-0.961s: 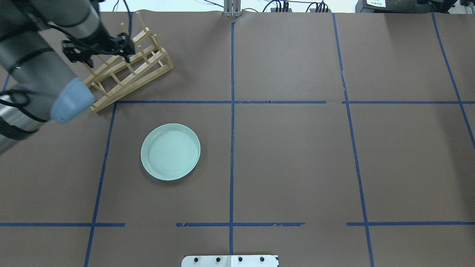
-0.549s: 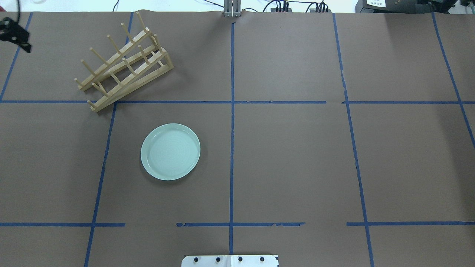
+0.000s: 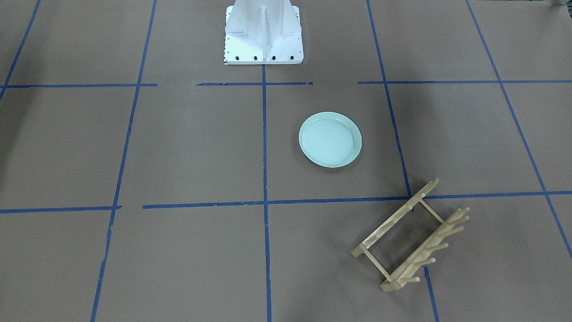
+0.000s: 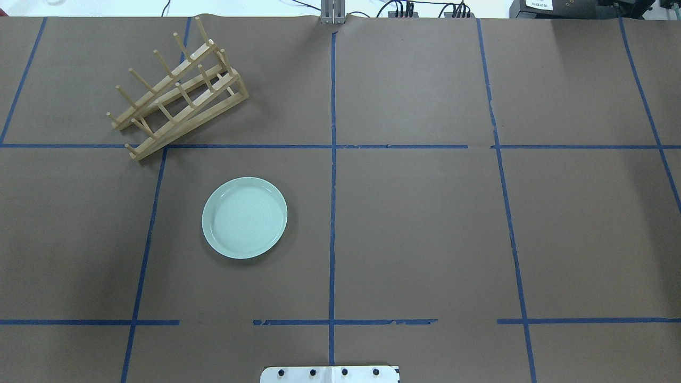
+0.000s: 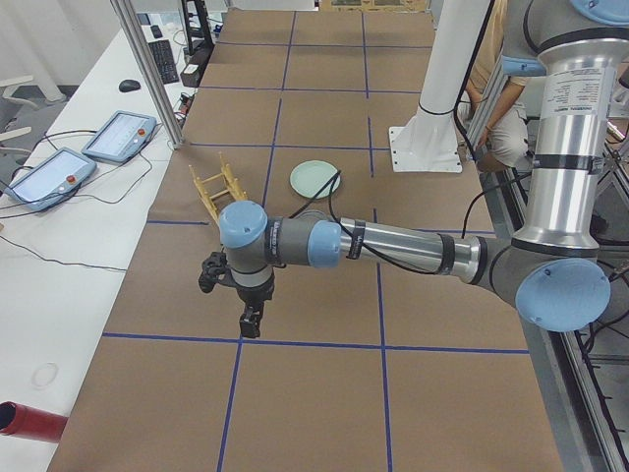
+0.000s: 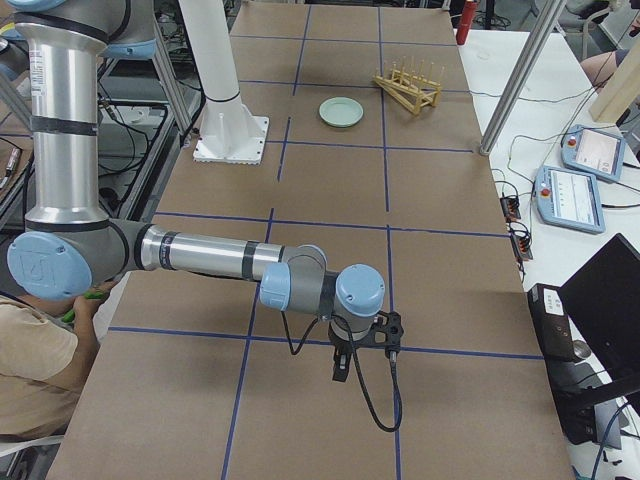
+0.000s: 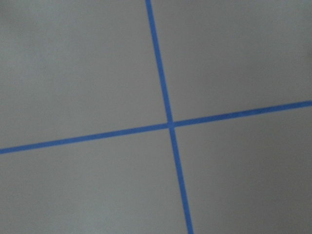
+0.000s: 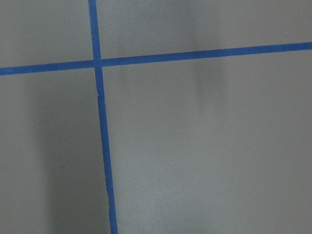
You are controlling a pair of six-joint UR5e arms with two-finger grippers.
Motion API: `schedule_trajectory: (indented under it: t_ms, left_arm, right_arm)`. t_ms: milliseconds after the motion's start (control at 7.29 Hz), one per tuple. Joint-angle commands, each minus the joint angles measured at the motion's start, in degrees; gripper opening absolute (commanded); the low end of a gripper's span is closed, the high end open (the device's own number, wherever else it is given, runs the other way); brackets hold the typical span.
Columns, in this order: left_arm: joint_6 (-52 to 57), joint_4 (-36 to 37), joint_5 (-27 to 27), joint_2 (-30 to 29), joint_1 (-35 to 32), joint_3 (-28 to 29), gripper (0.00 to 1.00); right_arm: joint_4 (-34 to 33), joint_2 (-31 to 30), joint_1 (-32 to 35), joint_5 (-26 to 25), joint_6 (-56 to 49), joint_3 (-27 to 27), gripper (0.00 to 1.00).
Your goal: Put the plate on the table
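Over the left end of the table (image 4: 425,223), the left gripper (image 5: 251,320) hangs fingers-down from the near arm in the left side view, well above bare brown paper and just short of a blue tape line (image 5: 236,341). It shows only in that side view, so I cannot tell whether its fingers are apart or together. Its wrist camera takes in paper and a tape crossing (image 7: 169,124). In the overhead view the wooden peg rack (image 4: 178,90) stands in the far-left rectangle, skewed to the grid, with its near corner lying over a tape line. At about 5 o'clock from the rack, and apart from it, the plate (image 4: 244,218) lies flat and right way up on the paper. It sits inside the rectangle just left of the centre tape line (image 4: 332,213) and touches no tape. From the white robot base (image 4: 330,374) the plate sits at about 11 o'clock. At the table's right end, the right side view shows the right gripper (image 6: 340,365) pointing down from the near arm, well above the paper beside a tape line. The plate is well apart from it, at roughly 12 o'clock in that view. Whether its fingers are apart or together cannot be told from there.
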Motion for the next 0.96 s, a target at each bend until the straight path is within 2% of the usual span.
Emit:
schedule_trajectory:
  t_ms: [0, 275, 824]
  left_arm:
    - [-0.45, -0.02, -3.66, 1.61, -0.78, -0.66, 1.00]
    - [0.08, -0.10, -5.80, 3.37, -4.38, -1.20, 1.00]
    - [-0.53, -0.10, -5.54, 4.08, -5.00, -0.67, 1.00]
  right_arm:
    - [0.00, -0.03, 0.00, 0.00, 0.00, -0.05, 1.00]
    - [0.00, -0.03, 0.00, 0.00, 0.00, 0.04, 1.00]
    - [0.00, -0.03, 0.00, 0.00, 0.00, -0.05, 1.00]
